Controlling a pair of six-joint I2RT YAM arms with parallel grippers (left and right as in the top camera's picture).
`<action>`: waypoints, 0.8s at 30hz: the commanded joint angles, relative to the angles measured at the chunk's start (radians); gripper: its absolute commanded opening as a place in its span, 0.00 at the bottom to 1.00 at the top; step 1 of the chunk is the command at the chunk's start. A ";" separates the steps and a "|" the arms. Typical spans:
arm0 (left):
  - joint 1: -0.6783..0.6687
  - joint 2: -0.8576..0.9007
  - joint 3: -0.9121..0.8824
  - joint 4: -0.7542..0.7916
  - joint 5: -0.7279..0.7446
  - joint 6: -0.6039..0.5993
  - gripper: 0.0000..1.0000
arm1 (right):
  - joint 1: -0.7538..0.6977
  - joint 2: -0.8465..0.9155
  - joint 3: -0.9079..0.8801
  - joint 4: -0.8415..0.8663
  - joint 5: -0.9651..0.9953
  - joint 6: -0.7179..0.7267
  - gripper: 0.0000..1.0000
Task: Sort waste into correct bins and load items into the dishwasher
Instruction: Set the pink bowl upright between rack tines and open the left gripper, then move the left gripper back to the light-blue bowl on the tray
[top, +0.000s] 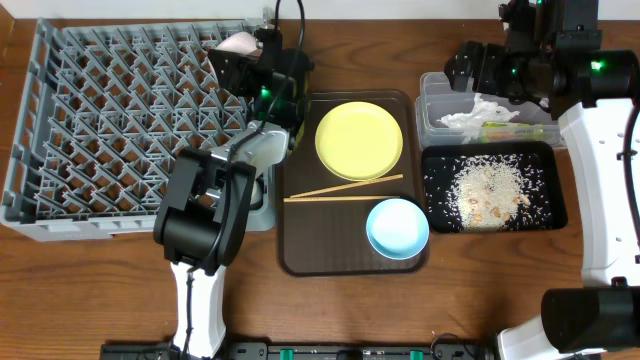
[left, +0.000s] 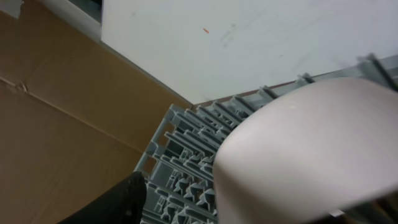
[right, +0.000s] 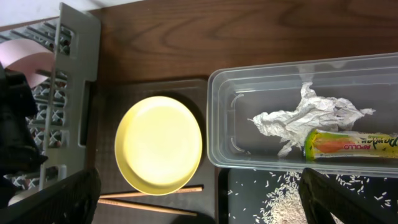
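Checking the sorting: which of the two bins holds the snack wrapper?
The clear tub, with the wrapper and tissue; the black tray holds only rice scraps.

From overhead we look straight down on the whole table (top: 330, 60), from the rack (top: 120, 120) at one side to the tub (top: 428, 110) at the other. Our left wrist camera sits tight against a bowl (left: 311, 155) at the rack's edge, tilted up toward the wall (left: 249, 37). Our right wrist camera looks down from higher, sharing the plate (top: 359, 140), chopsticks (top: 345, 187), tub and rack edge with the overhead view.
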 joint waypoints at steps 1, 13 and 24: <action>-0.031 0.020 0.013 -0.008 -0.057 -0.052 0.62 | 0.006 0.006 -0.001 0.000 0.003 0.007 0.99; -0.062 0.020 0.013 -0.240 -0.058 -0.257 0.63 | 0.006 0.006 -0.001 0.000 0.003 0.007 0.99; -0.120 -0.019 0.013 -0.249 -0.058 -0.310 0.78 | 0.006 0.006 -0.001 0.000 0.003 0.007 0.99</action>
